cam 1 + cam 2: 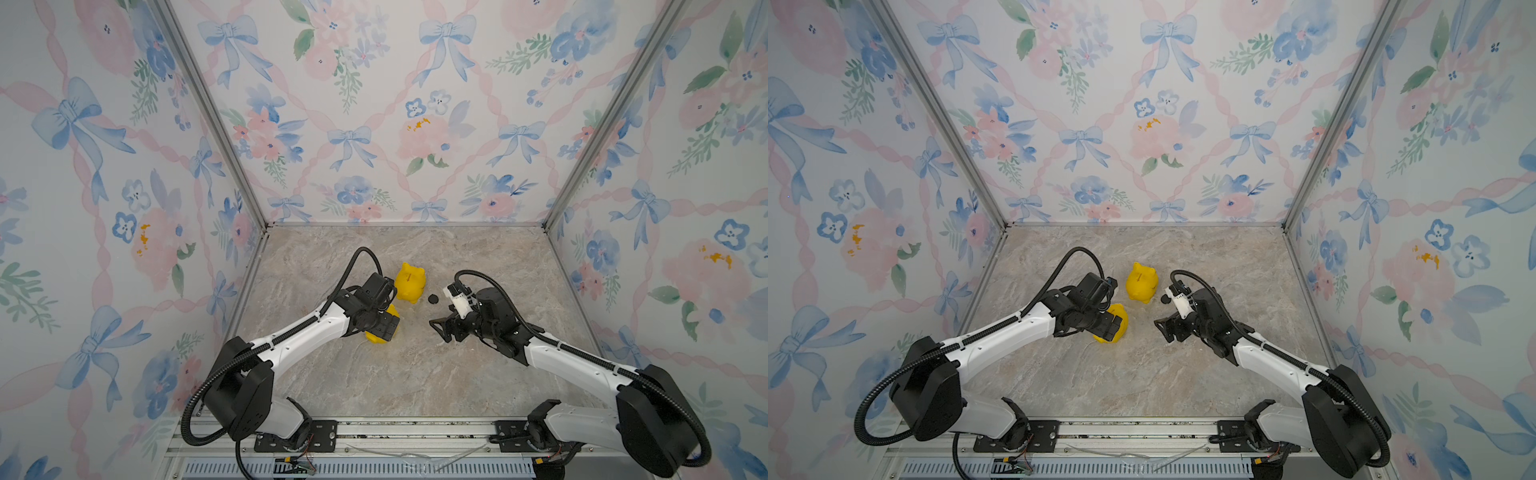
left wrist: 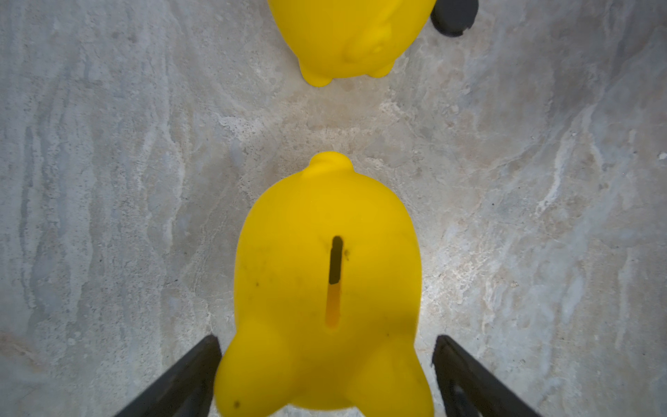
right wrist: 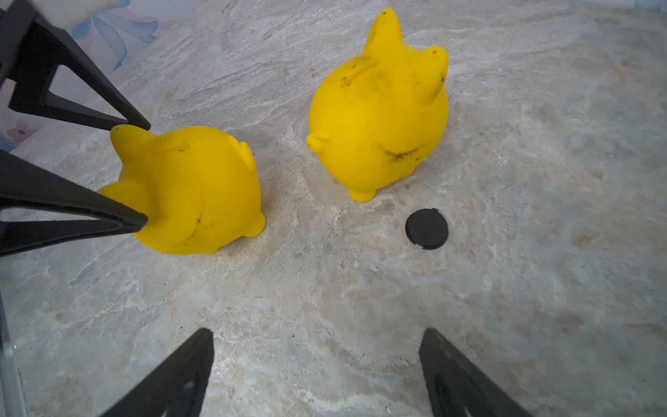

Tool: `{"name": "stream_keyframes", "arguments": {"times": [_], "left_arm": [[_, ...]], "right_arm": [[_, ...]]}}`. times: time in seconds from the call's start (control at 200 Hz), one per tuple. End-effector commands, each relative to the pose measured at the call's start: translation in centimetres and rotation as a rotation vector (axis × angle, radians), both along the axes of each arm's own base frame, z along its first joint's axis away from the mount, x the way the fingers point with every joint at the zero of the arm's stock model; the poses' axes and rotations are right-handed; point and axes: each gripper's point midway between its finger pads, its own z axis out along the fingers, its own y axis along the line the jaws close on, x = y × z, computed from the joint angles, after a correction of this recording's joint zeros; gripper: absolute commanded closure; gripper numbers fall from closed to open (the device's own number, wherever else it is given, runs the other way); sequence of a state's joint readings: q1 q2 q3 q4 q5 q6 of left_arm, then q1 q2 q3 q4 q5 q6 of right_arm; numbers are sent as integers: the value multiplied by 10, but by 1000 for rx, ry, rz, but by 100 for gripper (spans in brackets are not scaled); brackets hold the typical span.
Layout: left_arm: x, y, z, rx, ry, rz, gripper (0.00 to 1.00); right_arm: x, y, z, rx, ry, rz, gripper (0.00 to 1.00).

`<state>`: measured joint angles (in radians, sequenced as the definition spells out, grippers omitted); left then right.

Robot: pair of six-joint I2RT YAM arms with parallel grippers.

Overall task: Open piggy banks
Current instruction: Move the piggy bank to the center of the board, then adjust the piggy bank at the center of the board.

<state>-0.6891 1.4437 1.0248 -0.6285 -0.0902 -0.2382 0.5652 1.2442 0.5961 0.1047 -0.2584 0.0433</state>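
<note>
Two yellow piggy banks stand upright on the marble table. The nearer piggy bank [image 2: 325, 270] [image 3: 191, 191] [image 1: 374, 337] sits under my left gripper [image 2: 326, 341]. Its fingers [image 3: 119, 220] straddle the pig's head end, open, one finger against the pig and a small gap at the other. The farther piggy bank [image 1: 410, 282] [image 1: 1142, 282] [image 3: 379, 119] stands free just behind it, coin slot up. My right gripper [image 1: 438, 331] [image 3: 317, 334] hovers open and empty over bare table, to the right of both pigs. The belly holes are hidden.
A small black round plug [image 1: 433, 299] [image 3: 426, 229] lies flat on the table beside the farther pig, between it and my right gripper. Flowered walls [image 1: 374, 124] close the table at the back and both sides. A metal rail [image 1: 374, 432] runs along the front.
</note>
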Motion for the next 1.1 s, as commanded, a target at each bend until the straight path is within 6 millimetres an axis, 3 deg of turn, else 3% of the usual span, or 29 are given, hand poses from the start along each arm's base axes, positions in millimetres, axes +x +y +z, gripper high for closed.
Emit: {"name": "stream_keyframes", "arguments": {"times": [0.0, 0.255, 0.63, 0.955, 1.095], "left_arm": [[-3, -2, -2, 27, 11, -29, 7], [-6, 1, -9, 61, 27, -40, 7], [-4, -2, -6, 50, 23, -40, 17], [-17, -38, 27, -174, 50, -123, 21], [-33, -57, 33, -337, 102, -147, 21]], "right_arm": [[0, 7, 7, 13, -14, 25, 9], [0, 8, 6, 16, -14, 28, 9], [-2, 9, 7, 17, -10, 32, 8], [-12, 8, 13, 46, -2, 44, 8], [-16, 5, 26, 95, -15, 32, 8]]}}
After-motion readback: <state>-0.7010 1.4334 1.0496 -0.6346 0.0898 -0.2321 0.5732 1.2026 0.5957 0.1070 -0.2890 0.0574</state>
